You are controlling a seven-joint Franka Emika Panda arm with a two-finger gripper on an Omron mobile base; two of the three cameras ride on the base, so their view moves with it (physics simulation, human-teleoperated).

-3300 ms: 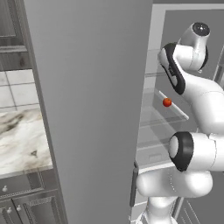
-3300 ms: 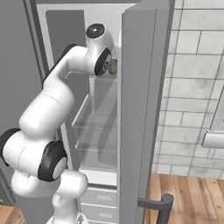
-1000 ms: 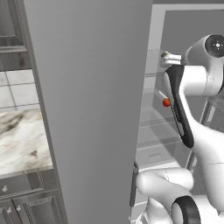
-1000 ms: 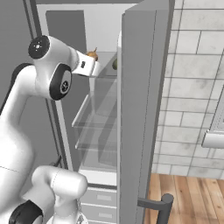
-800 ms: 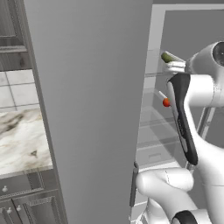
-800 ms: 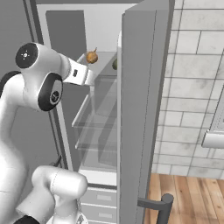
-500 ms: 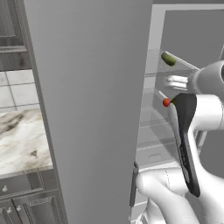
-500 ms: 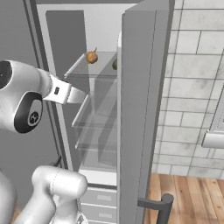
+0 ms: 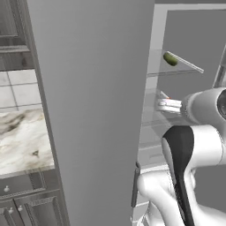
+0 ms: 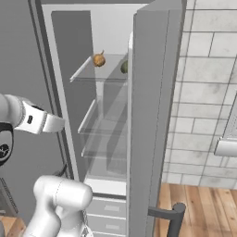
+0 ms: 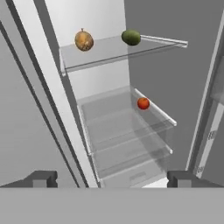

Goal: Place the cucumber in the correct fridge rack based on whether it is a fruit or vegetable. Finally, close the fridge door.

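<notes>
The cucumber [image 11: 131, 37] is a small dark green oblong lying on the top glass rack of the fridge, also seen as the cucumber [image 9: 170, 58] and half hidden by the door edge as the cucumber [image 10: 124, 67]. My gripper [image 11: 111, 179] is open, fingertips wide apart with nothing between them, well back from the racks and below the top one. The hand [image 9: 168, 105] points into the fridge opening. The fridge door [image 9: 92, 110] is a tall grey panel standing wide open; its dark handle [image 10: 170, 216] shows low down.
A round yellow-brown onion [image 11: 83, 40] sits on the top rack left of the cucumber. A red tomato [image 11: 143, 103] rests on the second rack. Lower glass racks [image 11: 127, 148] hold nothing. Tiled wall [image 10: 203, 92] lies right of the door, a marble counter [image 9: 22, 141] left.
The arm has drawn back and down out of the fridge, leaving the cucumber lying on the top rack. The jaws stay open.
</notes>
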